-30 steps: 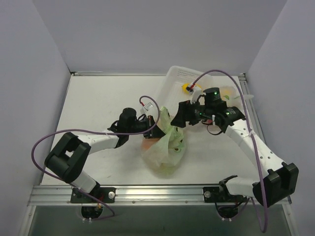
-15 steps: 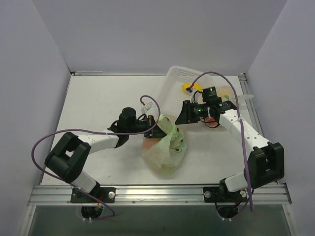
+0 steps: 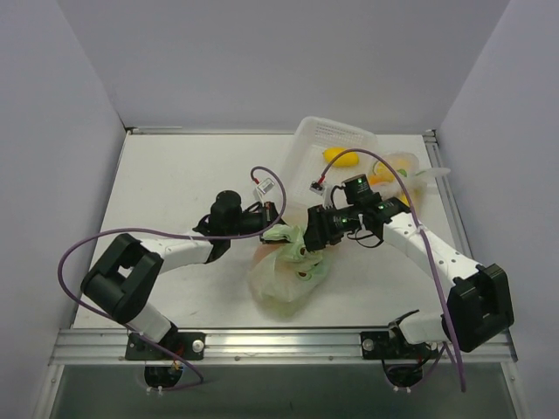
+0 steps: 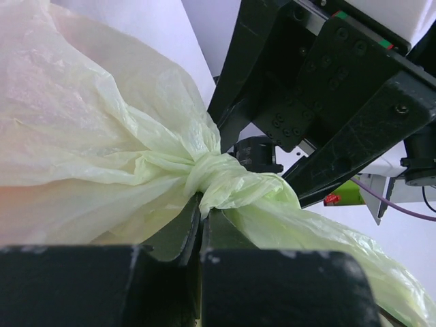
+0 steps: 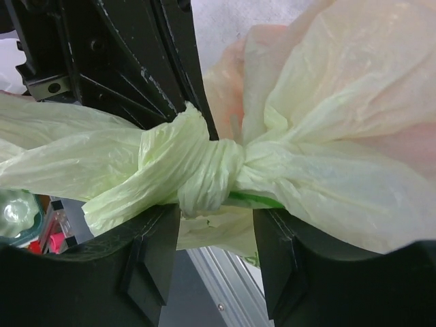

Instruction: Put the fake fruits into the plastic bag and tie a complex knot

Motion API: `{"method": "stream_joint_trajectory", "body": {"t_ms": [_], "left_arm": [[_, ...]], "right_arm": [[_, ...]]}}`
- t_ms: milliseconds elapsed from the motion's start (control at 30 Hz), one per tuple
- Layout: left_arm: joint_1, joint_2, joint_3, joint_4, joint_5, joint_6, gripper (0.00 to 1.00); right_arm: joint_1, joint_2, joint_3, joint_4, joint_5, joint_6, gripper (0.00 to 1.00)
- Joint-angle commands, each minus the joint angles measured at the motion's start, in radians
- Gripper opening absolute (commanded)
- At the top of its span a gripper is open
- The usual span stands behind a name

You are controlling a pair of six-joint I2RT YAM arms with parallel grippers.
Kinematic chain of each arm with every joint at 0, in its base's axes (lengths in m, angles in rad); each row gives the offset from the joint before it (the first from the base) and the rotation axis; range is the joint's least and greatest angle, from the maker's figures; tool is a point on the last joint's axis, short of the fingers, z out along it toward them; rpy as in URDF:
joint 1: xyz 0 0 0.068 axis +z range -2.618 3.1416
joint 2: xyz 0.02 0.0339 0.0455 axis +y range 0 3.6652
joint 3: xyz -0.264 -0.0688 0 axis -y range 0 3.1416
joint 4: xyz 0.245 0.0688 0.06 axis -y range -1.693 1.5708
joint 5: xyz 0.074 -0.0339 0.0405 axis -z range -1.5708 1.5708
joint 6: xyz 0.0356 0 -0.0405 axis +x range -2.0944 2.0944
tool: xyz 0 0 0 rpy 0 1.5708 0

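Left gripper point(image 4: 202, 216): jaws pressing together, pinching twisted strand of bag point(image 3: 284, 278) just below knot point(image 4: 221, 178).
Right gripper point(image 5: 216, 214): jaws standing parted, gripping nothing; knot lying across gap just ahead of fingertips.
Body of bag bulging beyond knot, sitting under both grippers; fruits point(image 3: 264, 258) showing as reddish blur through film.

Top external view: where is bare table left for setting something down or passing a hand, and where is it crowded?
Bare table lies between the left wall, back wall and left arm; a smaller patch sits between the plastic bag and right arm. Crowded: the centre, where left tool and right tool meet at the bag's knot, and the white basket.
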Motion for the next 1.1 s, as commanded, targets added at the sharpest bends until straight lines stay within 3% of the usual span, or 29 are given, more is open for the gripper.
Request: {"method": "stream_joint_trajectory", "body": {"t_ms": [0, 67, 200, 433, 600, 700, 800, 833, 867, 933, 1067], "left_arm": [[-0.001, -0.009, 0.005, 0.115, 0.030, -0.034, 0.00], [0.010, -0.024, -0.015, 0.083, 0.040, -0.025, 0.00], [0.065, -0.089, -0.033, -0.160, 0.021, 0.077, 0.00], [0.079, -0.126, 0.026, -0.446, 0.026, 0.252, 0.00], [0.052, -0.078, 0.089, -0.572, 0.084, 0.297, 0.00], [0.027, -0.070, 0.064, -0.428, 0.122, 0.183, 0.00], [0.013, -0.063, 0.031, -0.210, 0.139, 0.032, 0.00], [0.012, -0.057, 0.024, -0.149, 0.139, -0.006, 0.00], [0.010, -0.052, 0.021, -0.098, 0.139, -0.040, 0.00], [0.012, -0.034, 0.013, 0.041, 0.138, -0.128, 0.00], [0.009, -0.020, 0.027, 0.146, 0.150, -0.186, 0.00]], "right_arm": [[0.006, 0.012, 0.021, 0.031, -0.030, 0.015, 0.47], [-0.003, 0.031, 0.032, 0.044, -0.038, 0.028, 0.47], [-0.006, 0.032, 0.033, 0.032, -0.047, 0.028, 0.39], [0.024, -0.023, 0.009, -0.076, -0.029, -0.073, 0.12], [0.081, -0.002, 0.012, -0.084, -0.035, -0.086, 0.05], [0.104, 0.037, 0.019, -0.058, -0.044, -0.066, 0.08], [0.104, 0.057, 0.018, 0.002, -0.035, -0.012, 0.27], [0.106, 0.054, 0.015, 0.021, -0.027, 0.002, 0.41], [0.103, 0.051, 0.015, 0.057, -0.017, 0.015, 0.49], [0.100, 0.051, 0.013, 0.102, -0.020, 0.070, 0.55], [0.089, 0.078, 0.065, 0.218, -0.004, 0.147, 0.56]]}}
